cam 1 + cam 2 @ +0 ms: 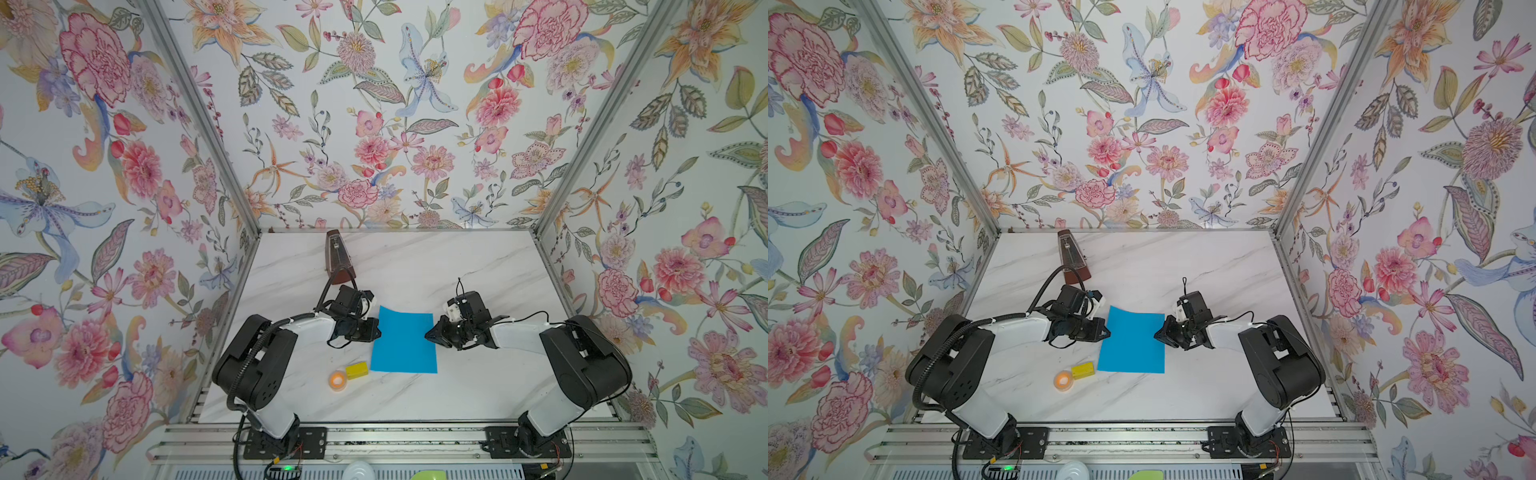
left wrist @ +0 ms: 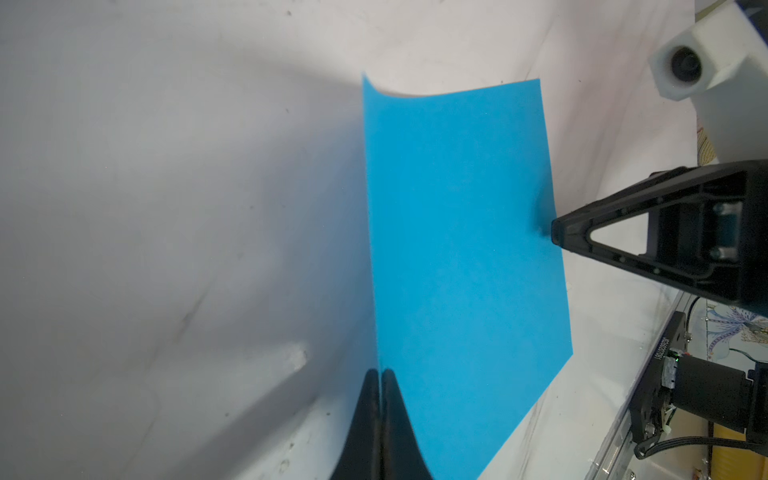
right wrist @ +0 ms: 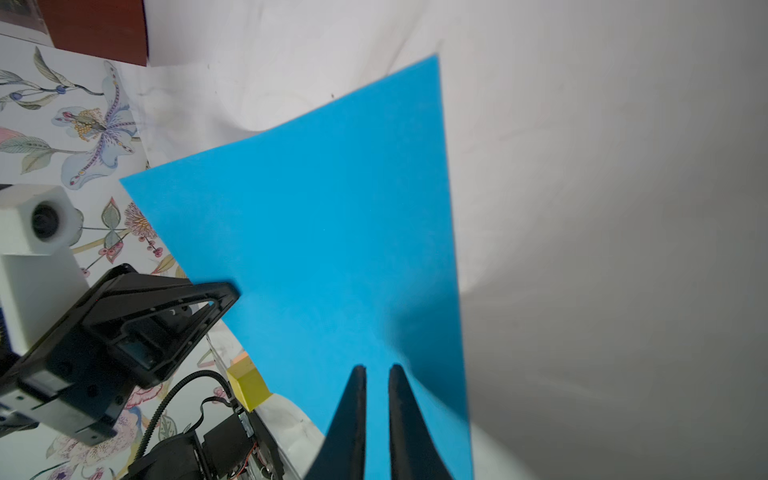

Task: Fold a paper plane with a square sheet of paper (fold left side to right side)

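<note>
The square sheet of paper point(image 1: 403, 340) point(image 1: 1133, 343) lies open on the marble table between my two arms, bright blue and unfolded. My left gripper point(image 1: 376, 330) point(image 2: 380, 372) is shut on the middle of its left edge, and the far left corner curls up off the table point(image 2: 368, 85). My right gripper point(image 1: 428, 336) point(image 3: 377, 368) reaches over the sheet's right edge. Its fingers stand a narrow gap apart, with blue paper point(image 3: 332, 228) showing between them. No paper plane is in view.
A brown metronome point(image 1: 338, 257) stands at the back left of the table. A small yellow block point(image 1: 356, 370) and an orange tape roll point(image 1: 337, 380) lie just left of the sheet's near corner. The aluminium rail point(image 1: 395, 440) runs along the front.
</note>
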